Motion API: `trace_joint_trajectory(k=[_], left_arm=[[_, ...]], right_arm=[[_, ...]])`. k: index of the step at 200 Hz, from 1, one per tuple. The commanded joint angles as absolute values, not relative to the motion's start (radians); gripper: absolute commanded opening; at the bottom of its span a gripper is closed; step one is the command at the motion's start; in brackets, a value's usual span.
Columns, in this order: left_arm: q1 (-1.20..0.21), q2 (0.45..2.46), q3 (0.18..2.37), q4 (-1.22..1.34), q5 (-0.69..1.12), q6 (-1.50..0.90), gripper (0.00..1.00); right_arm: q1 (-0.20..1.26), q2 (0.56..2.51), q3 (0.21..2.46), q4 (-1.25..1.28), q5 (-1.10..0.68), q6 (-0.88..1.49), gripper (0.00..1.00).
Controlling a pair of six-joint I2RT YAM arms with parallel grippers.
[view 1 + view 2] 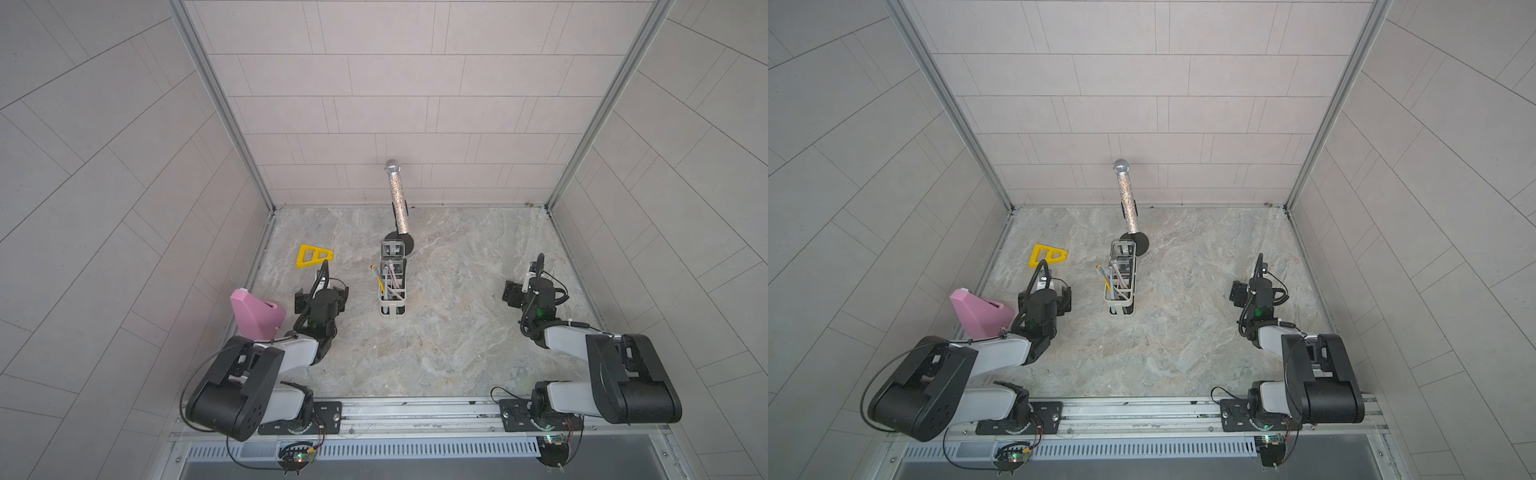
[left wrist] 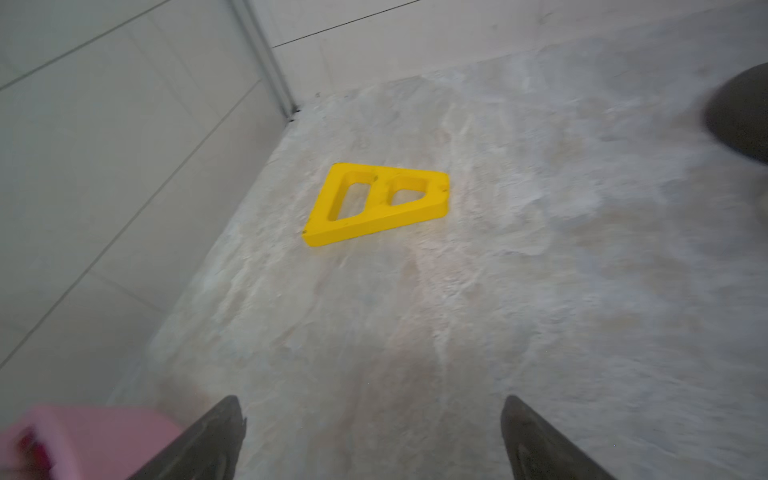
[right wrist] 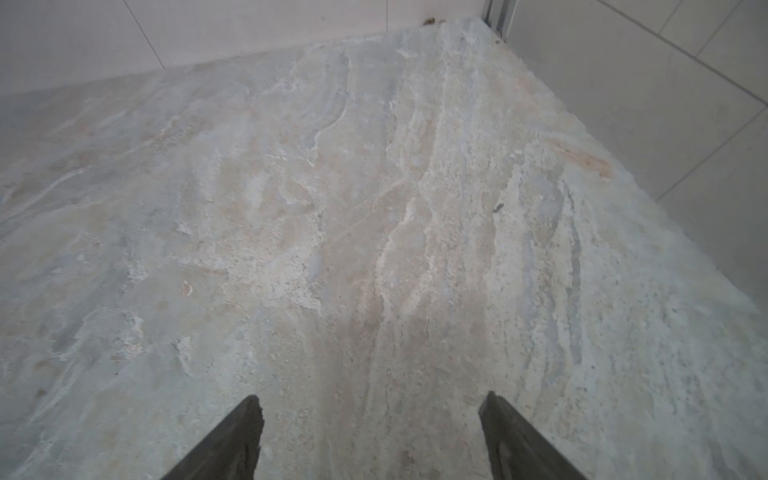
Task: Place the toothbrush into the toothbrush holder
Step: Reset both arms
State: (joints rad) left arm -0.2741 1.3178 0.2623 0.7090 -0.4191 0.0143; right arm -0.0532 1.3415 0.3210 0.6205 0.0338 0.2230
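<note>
Grey tiled walls (image 1: 374, 83), marbled floor (image 1: 436, 332)

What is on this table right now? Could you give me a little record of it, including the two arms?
Surface: marbled grey tabletop
Centre: long white metal-frame toothbrush holder, with a pink toothbrush and others standing in it
Behind it: glittery microphone on a black round stand
Left side: flat yellow plastic triangular block with two holes; pink plastic container
Left end effector: open, empty
Right end effector: open, empty, above bare tabletop
</note>
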Motion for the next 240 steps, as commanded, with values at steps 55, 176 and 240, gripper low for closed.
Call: trace_joint_trajectory(k=[55, 176, 240], left_arm=[[-0.121, 1.185, 0.122, 0.981, -0.299, 0.003, 1.0], [-0.119, 1.561, 0.254, 1.138, -0.194, 0.087, 1.0], [-0.118, 1.604, 0.287, 1.107, -0.207, 0.089, 1.0]], right_arm=[[-0.038, 1.38, 0.32, 0.836, 0.015, 0.101, 0.85], [0.04, 1.578, 0.284, 1.126, 0.094, 0.026, 0.99], [0.053, 1.577, 0.274, 1.138, 0.116, 0.019, 0.99]])
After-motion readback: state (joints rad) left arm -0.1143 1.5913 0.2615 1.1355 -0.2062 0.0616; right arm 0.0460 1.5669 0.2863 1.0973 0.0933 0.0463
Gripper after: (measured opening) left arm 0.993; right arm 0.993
